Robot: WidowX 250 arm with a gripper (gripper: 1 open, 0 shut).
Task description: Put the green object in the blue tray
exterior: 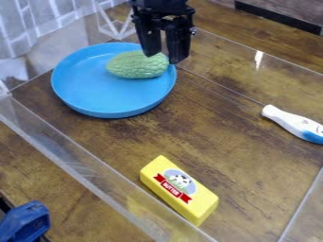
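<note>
The green object (pixel 135 65), a knobbly pale-green lump, lies on its side in the far right part of the blue tray (pixel 89 90). My black gripper (pixel 165 55) hangs pointing down just above and behind the lump's right end. Its two fingers (pixel 149 43) stand apart with a gap between them, open, and nothing is held there. The lump rests on the tray floor, not lifted.
A yellow rectangular block (pixel 178 189) lies near the front edge. A white and blue object (pixel 294 123) sits at the right. A clear low wall (pixel 76 151) frames the wooden table. A blue plastic part shows at the bottom left.
</note>
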